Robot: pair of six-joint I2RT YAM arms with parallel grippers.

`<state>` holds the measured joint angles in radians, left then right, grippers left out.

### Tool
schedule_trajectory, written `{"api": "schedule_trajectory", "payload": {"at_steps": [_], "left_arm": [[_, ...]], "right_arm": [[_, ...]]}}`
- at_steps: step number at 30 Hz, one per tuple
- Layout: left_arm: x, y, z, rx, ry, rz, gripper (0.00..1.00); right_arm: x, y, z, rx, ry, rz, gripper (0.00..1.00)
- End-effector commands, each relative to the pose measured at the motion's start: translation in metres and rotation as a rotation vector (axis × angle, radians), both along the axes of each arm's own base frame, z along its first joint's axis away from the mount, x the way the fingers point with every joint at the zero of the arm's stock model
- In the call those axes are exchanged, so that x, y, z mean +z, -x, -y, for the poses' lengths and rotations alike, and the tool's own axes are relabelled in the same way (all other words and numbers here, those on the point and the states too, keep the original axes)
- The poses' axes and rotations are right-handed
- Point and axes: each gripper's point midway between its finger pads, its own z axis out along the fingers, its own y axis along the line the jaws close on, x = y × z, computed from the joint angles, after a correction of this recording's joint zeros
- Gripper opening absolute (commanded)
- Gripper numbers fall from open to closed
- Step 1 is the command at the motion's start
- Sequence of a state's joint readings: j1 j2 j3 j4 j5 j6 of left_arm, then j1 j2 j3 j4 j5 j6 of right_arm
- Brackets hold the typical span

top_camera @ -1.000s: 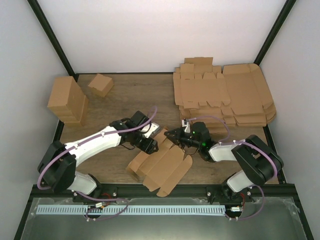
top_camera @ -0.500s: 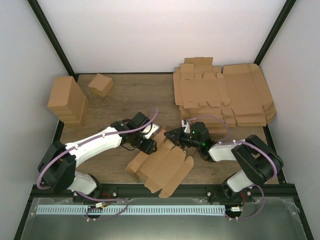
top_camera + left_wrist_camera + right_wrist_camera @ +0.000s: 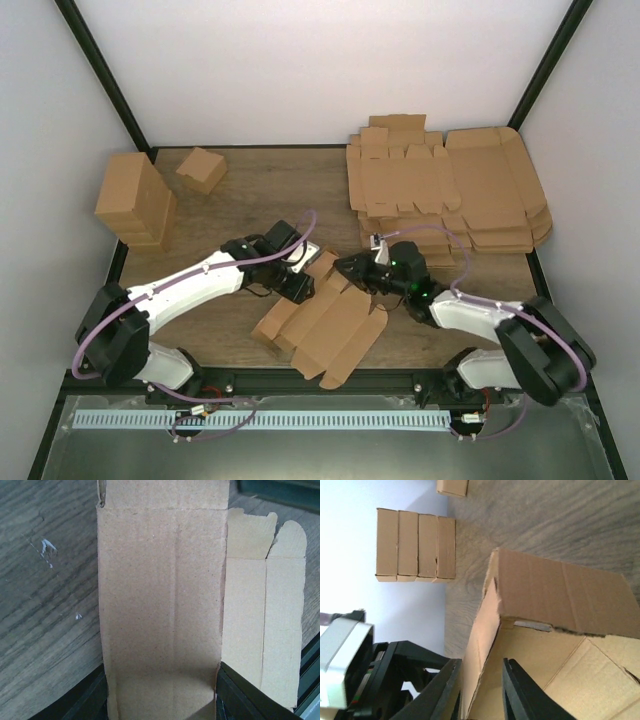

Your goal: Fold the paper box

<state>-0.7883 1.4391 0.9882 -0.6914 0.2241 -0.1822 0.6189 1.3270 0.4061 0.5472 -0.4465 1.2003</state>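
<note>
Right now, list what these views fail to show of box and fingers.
- Left wrist: left fingers only dark corners at the bottom; grip on the box unclear.
- Right wrist: box past the right fingers cut off right and below.
- Top view: fingers too small and dark to judge contact.

Plain brown paper box (image 3: 330,325); grey-brown woodgrain table (image 3: 270,190)
</note>
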Motion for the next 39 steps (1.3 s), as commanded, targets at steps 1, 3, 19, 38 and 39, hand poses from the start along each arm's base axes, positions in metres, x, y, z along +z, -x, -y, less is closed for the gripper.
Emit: {"api": "schedule_trajectory", "payload": {"at_steps": [1,3,19,38,39], "left_arm": [[0.017,-0.007,0.003,0.008,0.012,0.044,0.51],[0.017,-0.007,0.003,0.007,0.013,0.042,0.51],[0.014,-0.004,0.004,-0.002,0.004,0.022,0.51],[0.012,-0.003,0.005,0.003,0.019,0.019,0.51],[0.011,-0.002,0.005,0.0,0.021,0.019,0.51]], "right_arm": [[0.005,0.004,0.019,-0.039,0.112,0.086,0.27],[0.006,0.008,0.028,-0.046,0.157,0.121,0.31],[-0.017,0.013,0.029,0.101,0.304,0.141,0.04],[-0.099,0.003,0.044,0.033,0.433,-0.068,0.01],[-0.102,0.002,0.045,0.028,0.437,-0.073,0.01]]}}
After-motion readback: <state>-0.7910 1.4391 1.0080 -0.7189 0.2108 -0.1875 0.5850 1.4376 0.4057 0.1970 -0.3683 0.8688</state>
